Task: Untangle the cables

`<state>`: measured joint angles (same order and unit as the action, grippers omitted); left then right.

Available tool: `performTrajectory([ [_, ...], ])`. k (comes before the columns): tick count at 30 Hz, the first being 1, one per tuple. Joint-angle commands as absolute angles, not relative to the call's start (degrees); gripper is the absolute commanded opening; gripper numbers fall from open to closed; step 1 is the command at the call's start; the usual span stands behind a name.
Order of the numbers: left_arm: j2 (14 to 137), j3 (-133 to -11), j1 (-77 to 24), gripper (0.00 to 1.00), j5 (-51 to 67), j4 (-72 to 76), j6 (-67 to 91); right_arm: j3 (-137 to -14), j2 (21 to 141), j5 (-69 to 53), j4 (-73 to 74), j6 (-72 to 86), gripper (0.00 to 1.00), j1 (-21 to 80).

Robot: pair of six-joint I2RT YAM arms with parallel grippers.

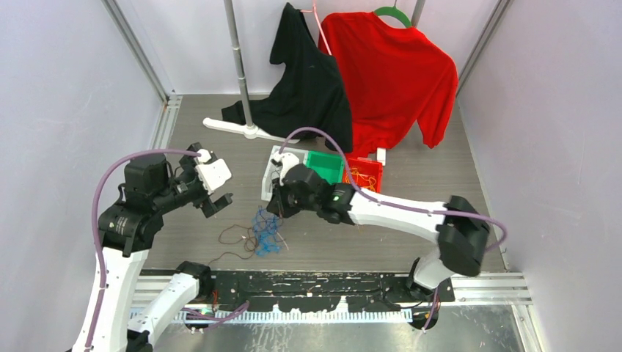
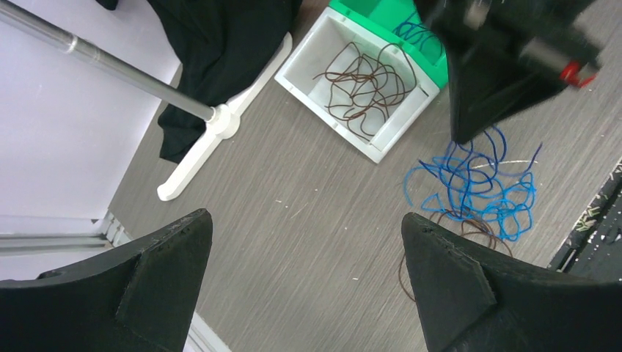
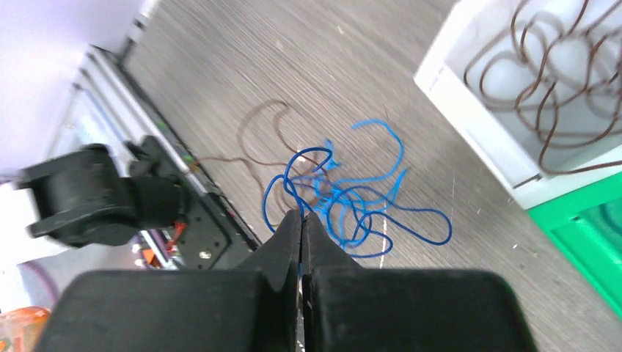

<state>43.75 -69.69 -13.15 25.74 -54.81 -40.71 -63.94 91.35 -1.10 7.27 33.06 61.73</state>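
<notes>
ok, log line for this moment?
left gripper jaws open, hovering | right gripper jaws shut at blue cables, grip unconfirmed | brown cable in white bin

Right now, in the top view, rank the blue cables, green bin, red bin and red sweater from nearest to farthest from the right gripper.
1. blue cables, at the tips of the right gripper
2. green bin, to its right
3. red bin, further right
4. red sweater, hanging at the back

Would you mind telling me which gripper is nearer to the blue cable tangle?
Right. The right gripper is shut just above the blue cables; the left gripper hangs open farther off to their left.
</notes>
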Motion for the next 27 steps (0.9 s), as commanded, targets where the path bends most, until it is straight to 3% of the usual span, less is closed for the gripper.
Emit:
performTrajectory([
  [1,42.95,-69.37,-12.99,1.00,29.12,-56.10,-42.85,-67.51,80.42,1.37,5.17,25.81,0.01,60.69],
  [12,41.96,-69.03,-13.01,0.93,35.67,-60.03,-45.24,-74.77,69.79,-4.52,6.63,20.11,0.01,57.09],
  [16,41.79,-68.89,-12.95,0.93,36.62,-61.16,-45.53,-77.35,70.54,4.27,12.29,16.11,0.01,55.97],
  [27,41.51,-67.81,-12.94,1.00,31.92,-64.27,-48.33,-69.24,75.15,9.36,13.73,15.65,0.01,42.26],
])
